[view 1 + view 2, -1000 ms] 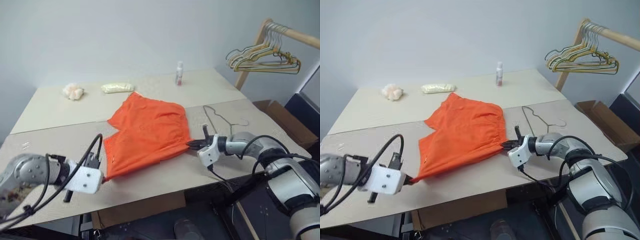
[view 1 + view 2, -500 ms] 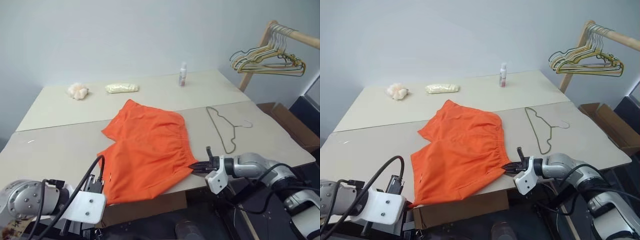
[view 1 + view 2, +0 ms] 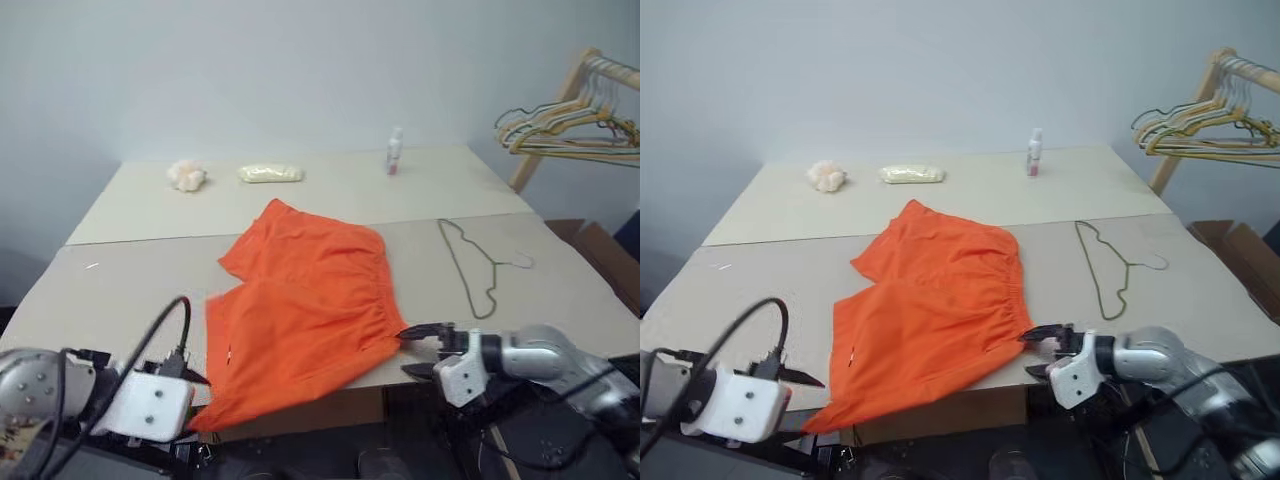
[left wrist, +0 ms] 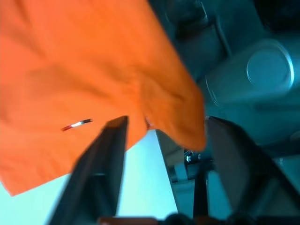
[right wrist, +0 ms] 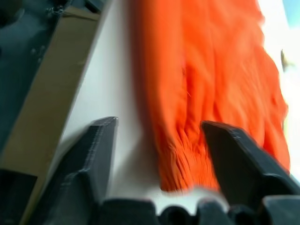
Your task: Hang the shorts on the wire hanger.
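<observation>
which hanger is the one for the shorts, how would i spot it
Find the beige table and the orange shorts spread on it. On the shorts' right lies the wire hanger, flat on the tabletop. It is a single thin olive wire, unlike the bunch of hangers hanging from the wooden rack.

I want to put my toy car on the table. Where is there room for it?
Lots of bare table lies left of the shorts, and more between the shorts and the small things along the far edge. A narrow strip runs between the shorts and the wire hanger. The near edge is crowded: the shorts overhang it, both grippers close by.
</observation>
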`<act>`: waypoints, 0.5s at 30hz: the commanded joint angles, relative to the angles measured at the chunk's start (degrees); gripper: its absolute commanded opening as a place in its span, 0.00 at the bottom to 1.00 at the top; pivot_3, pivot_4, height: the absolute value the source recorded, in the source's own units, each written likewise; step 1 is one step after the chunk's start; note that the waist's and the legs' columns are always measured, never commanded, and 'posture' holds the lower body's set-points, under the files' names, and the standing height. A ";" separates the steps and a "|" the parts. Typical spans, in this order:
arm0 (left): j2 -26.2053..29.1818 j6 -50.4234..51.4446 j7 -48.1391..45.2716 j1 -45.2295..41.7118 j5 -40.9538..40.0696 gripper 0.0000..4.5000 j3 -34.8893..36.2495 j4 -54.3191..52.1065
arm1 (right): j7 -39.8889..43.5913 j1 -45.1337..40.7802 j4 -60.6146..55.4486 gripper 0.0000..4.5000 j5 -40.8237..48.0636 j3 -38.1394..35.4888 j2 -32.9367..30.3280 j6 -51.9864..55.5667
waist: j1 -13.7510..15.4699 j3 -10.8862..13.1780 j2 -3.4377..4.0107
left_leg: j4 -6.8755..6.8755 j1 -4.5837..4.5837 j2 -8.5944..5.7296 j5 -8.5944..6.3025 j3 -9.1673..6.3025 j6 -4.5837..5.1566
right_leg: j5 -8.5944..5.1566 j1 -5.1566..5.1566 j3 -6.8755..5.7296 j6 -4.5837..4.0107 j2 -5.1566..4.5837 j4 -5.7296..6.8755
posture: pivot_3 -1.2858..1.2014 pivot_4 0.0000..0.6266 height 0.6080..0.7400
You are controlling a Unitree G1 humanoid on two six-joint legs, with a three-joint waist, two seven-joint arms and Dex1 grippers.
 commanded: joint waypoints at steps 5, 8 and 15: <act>-11.05 16.92 14.96 -26.31 -18.95 0.99 -6.59 5.65 | -8.39 3.09 -14.90 0.97 21.15 -17.87 1.90 46.58 | 1.73 -0.12 -0.02 | 0.08 -0.02 0.01 -0.06 0.01 -0.10 | 0.08 -0.02 -0.01 0.04 0.01 0.00 | 0.44 0.00 1.00; -16.76 23.38 20.50 -36.84 -22.08 0.99 -11.49 8.17 | -14.94 -1.36 -15.52 0.97 23.08 -20.78 5.66 64.22 | 1.87 -0.25 -0.08 | 0.12 -0.17 -0.05 -0.05 0.00 -0.09 | 0.11 -0.08 -0.03 0.07 0.03 -0.01 | 0.43 0.00 1.00; -27.99 30.15 26.48 -52.01 -28.56 0.99 -16.51 13.72 | -24.75 -16.27 -6.03 0.97 23.18 -24.43 11.62 98.19 | -0.18 -0.36 -0.06 | 0.66 -1.57 -0.14 -0.03 -0.01 0.01 | 0.14 -1.21 0.05 0.09 0.05 0.54 | 0.41 0.00 1.00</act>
